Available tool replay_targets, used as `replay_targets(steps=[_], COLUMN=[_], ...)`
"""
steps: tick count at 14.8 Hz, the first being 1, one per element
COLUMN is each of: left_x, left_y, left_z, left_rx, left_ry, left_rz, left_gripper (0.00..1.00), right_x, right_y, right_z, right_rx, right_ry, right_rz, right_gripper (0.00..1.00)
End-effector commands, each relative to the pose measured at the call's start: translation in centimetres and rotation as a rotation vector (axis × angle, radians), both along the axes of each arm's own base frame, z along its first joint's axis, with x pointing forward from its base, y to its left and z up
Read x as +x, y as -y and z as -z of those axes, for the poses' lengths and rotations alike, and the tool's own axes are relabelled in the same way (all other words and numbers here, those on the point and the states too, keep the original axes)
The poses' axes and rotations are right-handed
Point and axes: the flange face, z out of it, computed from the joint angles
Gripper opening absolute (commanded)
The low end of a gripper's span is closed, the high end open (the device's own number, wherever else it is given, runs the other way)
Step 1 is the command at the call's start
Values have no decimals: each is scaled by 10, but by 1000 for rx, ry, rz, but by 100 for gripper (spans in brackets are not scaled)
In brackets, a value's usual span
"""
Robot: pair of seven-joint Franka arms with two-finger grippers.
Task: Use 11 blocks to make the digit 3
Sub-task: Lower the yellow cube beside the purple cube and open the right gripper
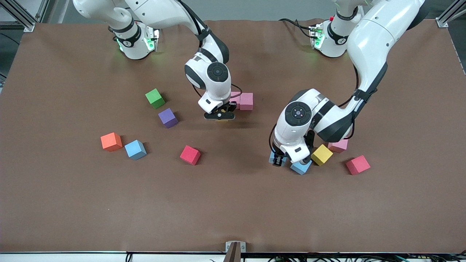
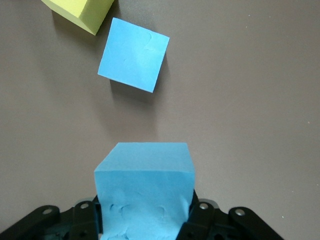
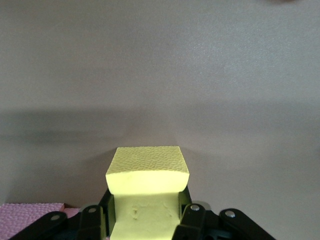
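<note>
My right gripper (image 1: 219, 117) is shut on a yellow block (image 3: 147, 185), low over the table beside two pink blocks (image 1: 246, 101) that touch each other; one pink block shows in the right wrist view (image 3: 32, 212). My left gripper (image 1: 278, 160) is shut on a light blue block (image 2: 143, 185), well above the table, near a second light blue block (image 1: 301, 167) (image 2: 133, 54). A yellow block (image 1: 322, 154) (image 2: 80, 12), a pink block (image 1: 338, 146) and a red block (image 1: 358, 164) lie close by. A purple (image 1: 168, 117), a red (image 1: 190, 155) and a light blue block (image 1: 135, 149) lie toward the right arm's end.
A green cube (image 1: 155, 98) lies near the purple block, farther from the front camera. An orange cube (image 1: 111, 141) sits beside the loose light blue block. The brown table mat (image 1: 233, 211) is bare along the edge nearest the front camera.
</note>
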Motion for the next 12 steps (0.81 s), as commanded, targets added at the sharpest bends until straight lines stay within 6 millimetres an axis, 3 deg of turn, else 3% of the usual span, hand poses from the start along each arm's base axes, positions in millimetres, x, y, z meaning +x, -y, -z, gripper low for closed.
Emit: replay_targets(steps=[1, 12], left_x=[2, 1], left_y=[4, 6], left_z=[-2, -2], left_rx=[-8, -8], left_ry=[-2, -1], left_rz=[-2, -4], left_gripper=[56, 56], right_x=[-5, -2], right_y=[9, 13], right_z=[0, 0], right_rx=[9, 4], right_ry=[-12, -18], right_rz=[-10, -22], right_gripper=[5, 5])
